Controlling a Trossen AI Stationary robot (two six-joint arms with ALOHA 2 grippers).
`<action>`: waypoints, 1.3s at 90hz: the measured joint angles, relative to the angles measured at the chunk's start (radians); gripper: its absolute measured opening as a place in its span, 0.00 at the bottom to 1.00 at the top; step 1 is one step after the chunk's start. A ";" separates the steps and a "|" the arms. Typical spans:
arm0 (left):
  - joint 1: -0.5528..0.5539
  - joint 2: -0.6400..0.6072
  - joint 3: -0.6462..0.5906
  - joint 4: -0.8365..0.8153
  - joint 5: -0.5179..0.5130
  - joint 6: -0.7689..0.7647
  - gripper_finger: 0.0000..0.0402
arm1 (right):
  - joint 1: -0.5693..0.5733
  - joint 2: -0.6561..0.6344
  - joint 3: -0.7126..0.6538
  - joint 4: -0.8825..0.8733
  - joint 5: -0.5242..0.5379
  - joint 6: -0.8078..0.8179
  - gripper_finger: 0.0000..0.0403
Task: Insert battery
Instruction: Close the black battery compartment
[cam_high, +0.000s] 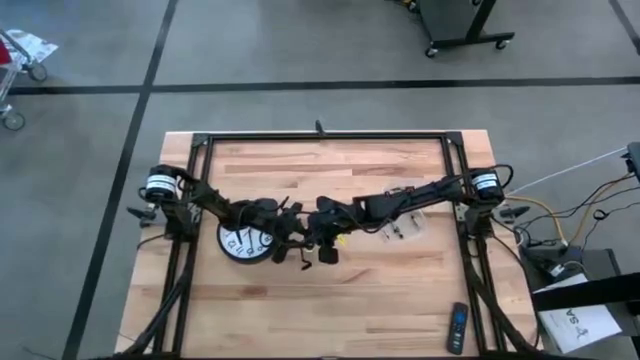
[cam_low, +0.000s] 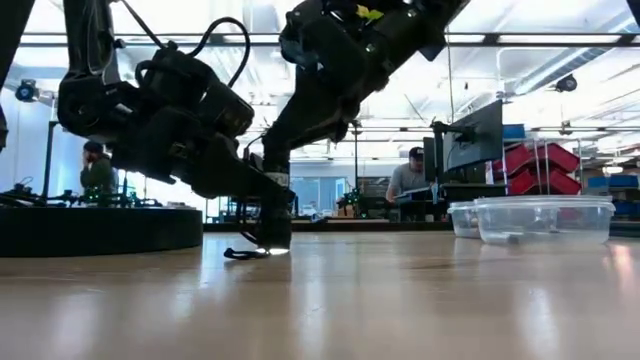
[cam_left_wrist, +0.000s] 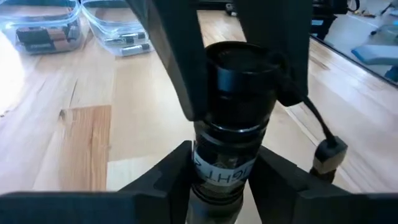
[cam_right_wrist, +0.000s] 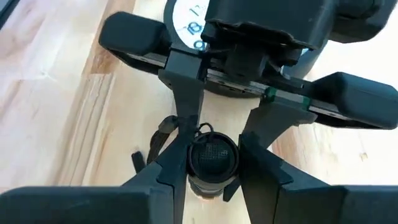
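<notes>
Both arms are meeting mid-worktop (cam_high: 330, 310), just beside the wall clock (cam_high: 240, 243). The left gripper (cam_left_wrist: 225, 180) and right gripper (cam_right_wrist: 211, 163) are each clamping the black flashlight (cam_left_wrist: 236, 106) between their jaws, holding it upright above the wood. Clear containers (cam_high: 402, 227) are sitting near the right arm.

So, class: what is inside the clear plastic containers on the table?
The left wrist view shows batteries lying in both clear containers; their number can't be told. Both pincers, left and right, grip a black flashlight.
</notes>
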 joint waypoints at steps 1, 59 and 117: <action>0.000 0.000 0.001 0.000 0.000 -0.003 0.32 | 0.000 0.000 0.003 -0.007 -0.001 0.000 0.23; 0.000 0.002 0.034 -0.035 -0.006 -0.008 0.31 | -0.011 0.002 0.092 -0.187 -0.032 -0.048 0.23; -0.055 0.002 0.031 -0.029 -0.198 -0.042 0.28 | -0.004 0.019 0.088 -0.158 -0.014 0.046 0.23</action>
